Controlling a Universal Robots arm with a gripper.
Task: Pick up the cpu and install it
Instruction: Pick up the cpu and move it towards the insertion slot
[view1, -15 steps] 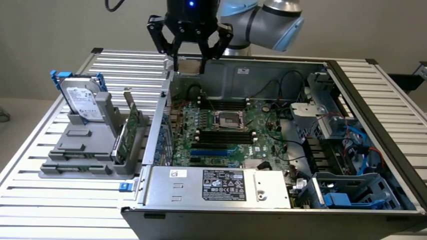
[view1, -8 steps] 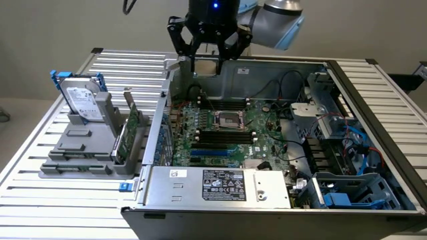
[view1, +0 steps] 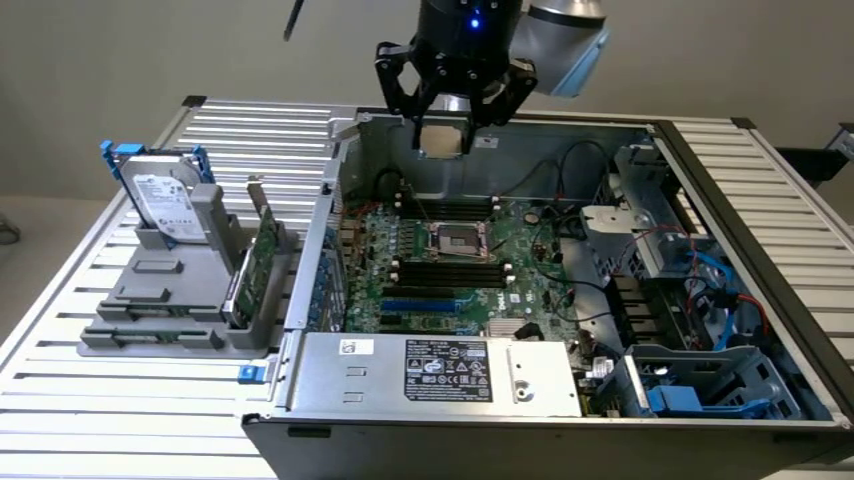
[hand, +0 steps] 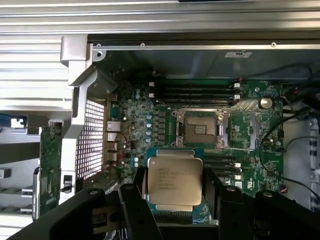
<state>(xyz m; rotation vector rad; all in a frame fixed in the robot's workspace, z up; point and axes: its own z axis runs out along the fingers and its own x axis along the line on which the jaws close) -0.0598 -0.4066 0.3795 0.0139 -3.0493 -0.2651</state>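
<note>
My fingers pinch the cpu by two opposite edges, its silver top turned to my wrist. I hold it in the air over the open computer case, near its far edge in the exterior view. The empty socket lies on the board below, apart from the cpu.

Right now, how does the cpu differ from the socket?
The cpu hangs gripped in the claw above the case; the socket sits fixed on the motherboard. The cpu shows a dull silver lid with print; the socket is dark, empty, inside a metal frame. Both are roughly square.
</note>
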